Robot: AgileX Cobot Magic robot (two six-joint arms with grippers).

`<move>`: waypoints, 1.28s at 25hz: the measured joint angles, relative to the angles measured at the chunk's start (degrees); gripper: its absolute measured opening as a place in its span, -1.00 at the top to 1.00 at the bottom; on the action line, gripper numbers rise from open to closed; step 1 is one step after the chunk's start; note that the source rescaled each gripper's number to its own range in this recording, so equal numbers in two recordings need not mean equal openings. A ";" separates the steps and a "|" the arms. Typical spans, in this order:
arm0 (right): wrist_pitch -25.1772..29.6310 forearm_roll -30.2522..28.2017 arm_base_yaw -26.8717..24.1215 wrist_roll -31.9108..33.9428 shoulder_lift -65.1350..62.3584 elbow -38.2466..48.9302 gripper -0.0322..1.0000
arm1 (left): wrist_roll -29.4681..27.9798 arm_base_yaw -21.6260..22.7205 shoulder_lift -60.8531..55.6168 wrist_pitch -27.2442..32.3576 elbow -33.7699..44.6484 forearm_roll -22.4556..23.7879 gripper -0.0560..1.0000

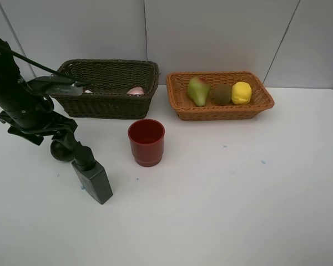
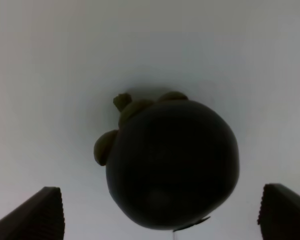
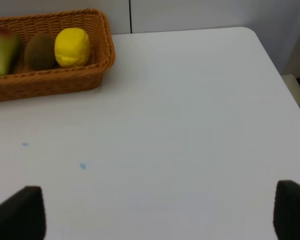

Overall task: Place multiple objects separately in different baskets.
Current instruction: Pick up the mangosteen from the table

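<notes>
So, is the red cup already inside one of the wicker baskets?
No, the red cup stands upright on the white table, outside the dark brown wicker basket and the orange-tan wicker basket.

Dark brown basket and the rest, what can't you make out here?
dark brown basket: exterior high, front wall hides most contents; only a pink scrap and a small whitish one show.
dark round fruit: left wrist, too dark for surface detail.
right gripper: right wrist, only fingertips in frame; absent from exterior high.
</notes>
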 joint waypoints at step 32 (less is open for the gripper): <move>0.00 0.00 0.00 0.00 0.00 0.00 -1.00 | 2.62 -1.50 6.89 -8.59 -0.02 -3.05 -0.93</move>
